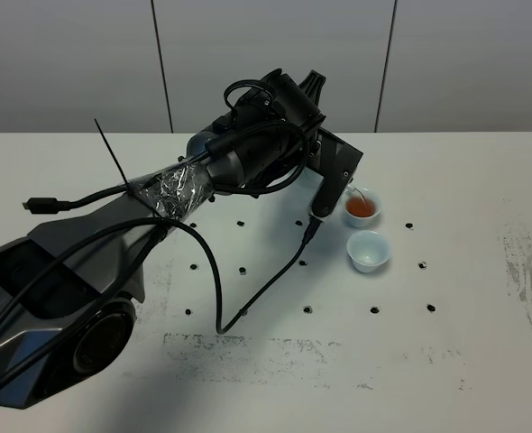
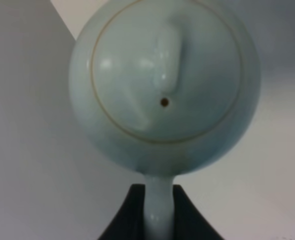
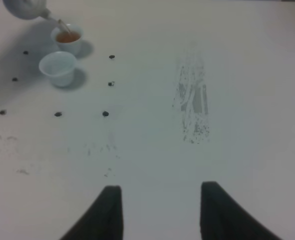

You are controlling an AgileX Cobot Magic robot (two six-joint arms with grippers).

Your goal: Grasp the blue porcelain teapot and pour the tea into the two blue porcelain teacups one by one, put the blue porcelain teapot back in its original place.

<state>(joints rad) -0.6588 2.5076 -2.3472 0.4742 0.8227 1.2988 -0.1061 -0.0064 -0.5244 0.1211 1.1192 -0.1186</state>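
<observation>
The blue porcelain teapot (image 2: 165, 85) hangs tilted in the air, its straight handle (image 2: 159, 220) pinched between the dark fingers (image 2: 130, 215) of the left gripper (image 2: 160, 194) — the claw is closed right down on it. The spout (image 3: 50, 16) dips over the farther teacup (image 1: 362, 208), and a thin stream runs into the amber tea there. The nearer teacup (image 1: 369, 250) stands just beside it, whitish inside and empty. Both cups sit on the white table (image 1: 482, 361) among small black dots (image 1: 374, 309). The right gripper (image 3: 162, 200) hovers well apart from them — fingers parted, holding nothing.
</observation>
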